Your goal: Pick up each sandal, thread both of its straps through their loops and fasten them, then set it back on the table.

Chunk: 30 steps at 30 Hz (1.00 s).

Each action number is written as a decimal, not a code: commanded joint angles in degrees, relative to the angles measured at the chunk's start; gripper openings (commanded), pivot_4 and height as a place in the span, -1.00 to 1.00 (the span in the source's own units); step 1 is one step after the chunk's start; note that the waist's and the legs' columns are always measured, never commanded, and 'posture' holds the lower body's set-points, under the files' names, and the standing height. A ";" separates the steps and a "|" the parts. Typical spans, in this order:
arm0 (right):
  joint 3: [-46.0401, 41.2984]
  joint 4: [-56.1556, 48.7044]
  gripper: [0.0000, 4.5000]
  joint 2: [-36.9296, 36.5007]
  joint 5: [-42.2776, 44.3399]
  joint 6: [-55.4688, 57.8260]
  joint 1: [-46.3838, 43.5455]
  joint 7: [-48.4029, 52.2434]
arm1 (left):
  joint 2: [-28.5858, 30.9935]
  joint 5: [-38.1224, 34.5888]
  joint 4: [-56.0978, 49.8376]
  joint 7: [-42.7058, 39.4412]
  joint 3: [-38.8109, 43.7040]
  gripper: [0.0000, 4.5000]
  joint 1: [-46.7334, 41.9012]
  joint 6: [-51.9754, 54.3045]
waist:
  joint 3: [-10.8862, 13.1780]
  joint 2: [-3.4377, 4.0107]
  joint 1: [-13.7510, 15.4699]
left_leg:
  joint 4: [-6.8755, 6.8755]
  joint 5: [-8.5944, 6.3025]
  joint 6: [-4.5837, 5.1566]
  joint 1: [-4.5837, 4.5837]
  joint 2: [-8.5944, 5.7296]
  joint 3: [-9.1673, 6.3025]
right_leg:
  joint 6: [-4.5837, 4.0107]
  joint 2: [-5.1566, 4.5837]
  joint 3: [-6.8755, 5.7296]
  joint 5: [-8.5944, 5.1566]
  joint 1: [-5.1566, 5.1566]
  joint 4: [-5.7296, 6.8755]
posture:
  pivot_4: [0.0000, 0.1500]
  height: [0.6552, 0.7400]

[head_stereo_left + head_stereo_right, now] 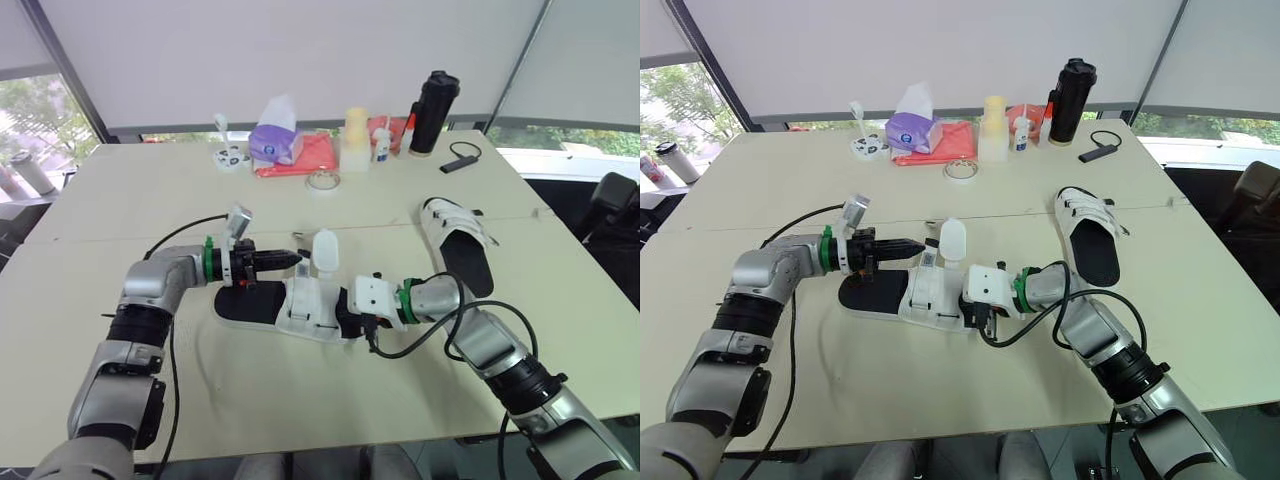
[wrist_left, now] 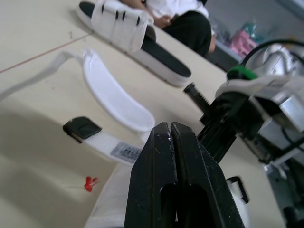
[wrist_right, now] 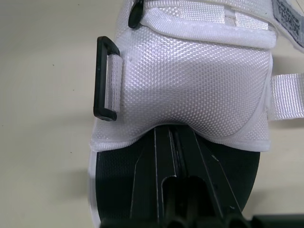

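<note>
Threading step, straps undone. The open sandal (image 1: 300, 305) lay on the bench (image 1: 150, 200) at frame centre. The left hand (image 1: 293, 258) was pressed together beside the raised strap (image 1: 325, 252). The right hand (image 1: 348, 312) was pressed together with its tips under the upper. Next, we judged, that strap needed pinching towards its loop (image 3: 105, 78).

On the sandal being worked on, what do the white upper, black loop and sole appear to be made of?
The white upper looks like matte woven synthetic fabric: fine dotted weave, webbing trim. The black loop is probably hard plastic, smooth with slight sheen, though metal can't be ruled out. The sole seems foam or rubber: matte black, finely ribbed.
</note>
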 commanded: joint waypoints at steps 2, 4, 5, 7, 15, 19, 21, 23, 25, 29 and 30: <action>1.77 2.77 -1.00 -0.67 -2.10 1.60 1.51 0.05 | -2.26 5.98 8.55 0.09 -2.52 -0.98 -4.60 -8.81 | 0.01 -0.02 0.01 | 0.01 0.06 0.10 -0.10 -0.01 -0.01 | 0.03 0.00 0.00 -0.01 -0.07 0.00 | 1.00 0.75; 1.77 2.72 -1.00 -0.70 -2.14 1.62 1.56 0.03 | -3.28 8.60 12.69 -0.14 -3.71 -0.98 -6.06 -12.95 | 0.01 -0.02 0.02 | 0.02 0.08 0.13 -0.19 -0.02 0.00 | 0.03 0.01 -0.01 0.00 -0.16 0.01 | 1.00 0.75; 1.72 2.61 -1.00 -0.72 -2.08 1.73 1.62 0.05 | -3.43 9.99 14.24 -0.98 -4.61 -0.98 -6.63 -14.79 | 0.01 -0.02 0.03 | 0.03 0.09 0.14 -0.25 -0.02 0.00 | 0.05 0.02 -0.01 0.01 -0.23 0.02 | 1.00 0.75; 1.70 2.46 -1.00 -0.79 -2.05 1.84 1.68 0.08 | -3.41 12.60 16.92 -2.39 -6.25 -0.98 -7.57 -18.06 | 0.01 -0.02 -0.04 | 0.05 0.10 0.16 -0.38 -0.03 0.02 | 0.02 0.02 -0.01 0.05 -0.37 0.06 | 1.00 0.75; 1.80 2.85 -1.00 -0.63 -2.11 1.76 1.38 0.07 | -2.06 19.09 24.18 -5.58 -8.40 -0.98 -10.28 -25.95 | 0.01 -0.01 -0.05 | 0.06 0.11 0.17 -0.49 -0.04 0.03 | 0.26 0.05 -0.01 0.10 -0.49 0.13 | 1.00 0.75; 1.92 2.97 -1.00 -0.46 -2.11 1.68 1.21 0.07 | -1.26 19.09 25.29 -4.11 -6.25 -0.98 -11.26 -26.26 | 0.01 -0.02 -0.07 | 0.07 0.11 0.17 -0.49 -0.03 0.03 | 0.31 0.05 -0.01 0.08 -0.50 0.16 | 1.00 0.75; 2.00 3.14 -1.00 -0.34 -2.09 1.62 1.07 0.10 | -0.55 18.42 25.16 -3.96 -4.93 -0.98 -11.47 -25.51 | 0.01 -0.02 -0.08 | 0.07 0.11 0.17 -0.50 -0.03 0.02 | 0.34 0.06 -0.02 0.10 -0.51 0.17 | 1.00 0.75; 2.00 3.12 -1.00 -0.36 -2.05 1.60 1.07 0.12 | -0.40 18.32 25.06 -3.96 -4.36 -0.98 -11.52 -25.17 | 0.02 -0.03 -0.09 | 0.08 0.11 0.17 -0.50 -0.04 0.02 | 0.34 0.07 -0.01 0.10 -0.52 0.19 | 1.00 0.75; 2.03 3.27 -1.00 -0.31 -2.07 1.51 0.95 0.14 | 0.61 17.22 23.49 -4.04 -3.01 -0.98 -10.87 -23.68 | 0.02 -0.03 -0.09 | 0.10 0.11 0.18 -0.51 -0.04 0.01 | 0.35 0.07 -0.01 0.11 -0.52 0.23 | 1.00 0.75; 2.01 3.23 -1.00 -0.32 -1.96 1.38 0.92 0.15 | 3.09 12.56 13.61 -4.78 0.92 -0.98 -6.10 -16.00 | 0.05 -0.04 -0.35 | 0.11 0.11 0.18 -0.51 -0.01 0.00 | 0.33 0.09 -0.01 0.13 -0.56 0.31 | 1.00 0.75; 2.03 3.21 -1.00 -0.29 -1.93 1.41 0.89 0.15 | 3.29 11.81 11.52 -4.15 1.61 -0.98 -5.05 -14.55 | 0.05 -0.04 -0.34 | 0.11 0.11 0.18 -0.51 0.00 -0.01 | 0.32 0.09 -0.01 0.13 -0.56 0.32 | 1.00 0.75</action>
